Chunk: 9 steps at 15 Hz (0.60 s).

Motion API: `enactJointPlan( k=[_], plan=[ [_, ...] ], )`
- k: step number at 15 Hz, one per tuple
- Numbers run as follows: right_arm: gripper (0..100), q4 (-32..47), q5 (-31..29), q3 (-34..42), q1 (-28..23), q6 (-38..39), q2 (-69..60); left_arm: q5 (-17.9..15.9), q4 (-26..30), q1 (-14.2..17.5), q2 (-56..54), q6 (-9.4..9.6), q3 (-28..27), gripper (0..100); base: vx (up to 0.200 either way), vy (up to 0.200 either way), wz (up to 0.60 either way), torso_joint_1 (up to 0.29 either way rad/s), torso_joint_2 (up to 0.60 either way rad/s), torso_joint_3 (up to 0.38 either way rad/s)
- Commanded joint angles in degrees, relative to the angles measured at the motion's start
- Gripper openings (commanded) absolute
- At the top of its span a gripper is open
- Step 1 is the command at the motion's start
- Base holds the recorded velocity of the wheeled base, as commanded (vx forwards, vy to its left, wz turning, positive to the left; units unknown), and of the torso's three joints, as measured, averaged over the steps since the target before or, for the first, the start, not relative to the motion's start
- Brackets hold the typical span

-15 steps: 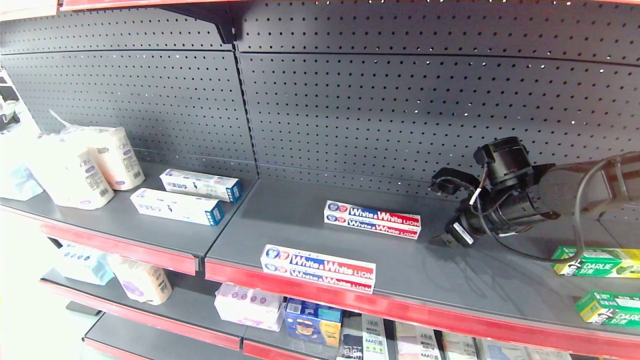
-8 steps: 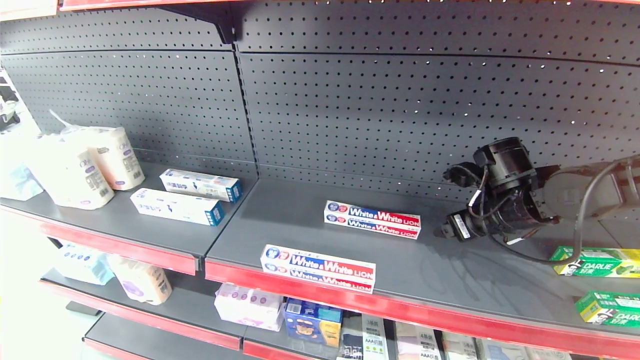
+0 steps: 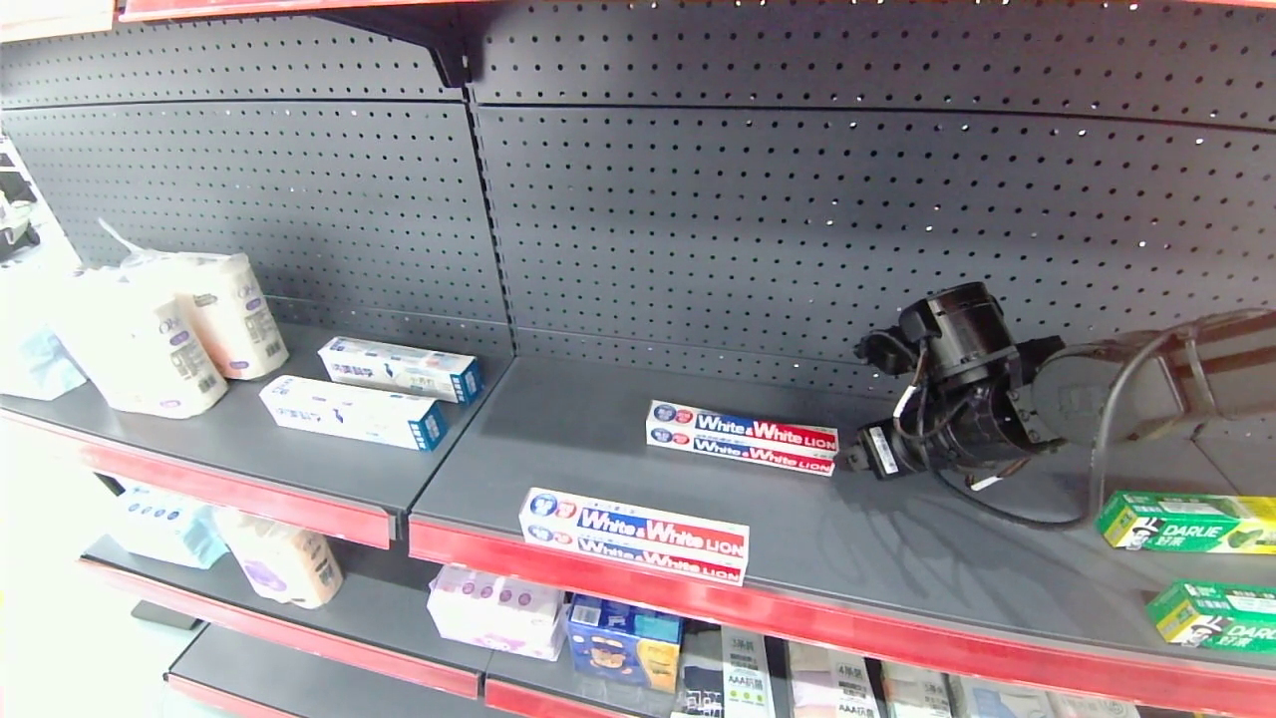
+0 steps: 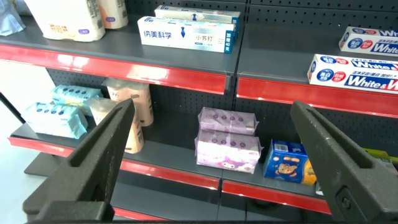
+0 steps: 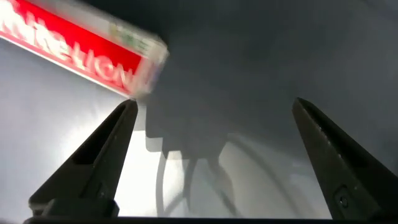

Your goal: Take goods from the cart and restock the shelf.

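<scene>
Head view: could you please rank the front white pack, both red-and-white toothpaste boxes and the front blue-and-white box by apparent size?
1. front white pack
2. front red-and-white box, though nearest the camera
3. rear red-and-white box and front blue-and-white box look alike; unranked

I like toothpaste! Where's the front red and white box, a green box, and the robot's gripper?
Front red and white cardboard box (image 3: 634,535): head view, its top face.
Rear green cardboard box (image 3: 1186,522): head view, its top face.
Right gripper (image 5: 211,165): right wrist view, midway between fingertips.
</scene>
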State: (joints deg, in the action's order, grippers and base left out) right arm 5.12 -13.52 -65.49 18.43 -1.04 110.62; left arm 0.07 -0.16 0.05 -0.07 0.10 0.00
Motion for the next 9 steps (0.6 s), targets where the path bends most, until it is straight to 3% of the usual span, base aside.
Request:
enactJointPlan(
  k=[1, 5, 9],
  plan=[
    [100, -0.2, -0.8, -0.9, 1.2, 0.6, 1.8, 0.0, 0.0, 0.0, 0.1, -0.01, 0.0, 100, 0.0, 0.0, 0.0, 0.0, 0.0, 0.0],
    [100, -0.2, -0.9, -1.2, 2.4, 0.6, 2.2, 0.0, 0.0, 0.0, 0.1, -0.01, 0.0, 100, 0.0, 0.0, 0.0, 0.0, 0.0, 0.0],
    [100, 0.7, -0.7, 0.4, -0.7, -3.0, 0.0, 0.0, 0.0, 0.0, 0.1, -0.01, 0.0, 100, 0.0, 0.0, 0.0, 0.0, 0.0, 0.0]
  ],
)
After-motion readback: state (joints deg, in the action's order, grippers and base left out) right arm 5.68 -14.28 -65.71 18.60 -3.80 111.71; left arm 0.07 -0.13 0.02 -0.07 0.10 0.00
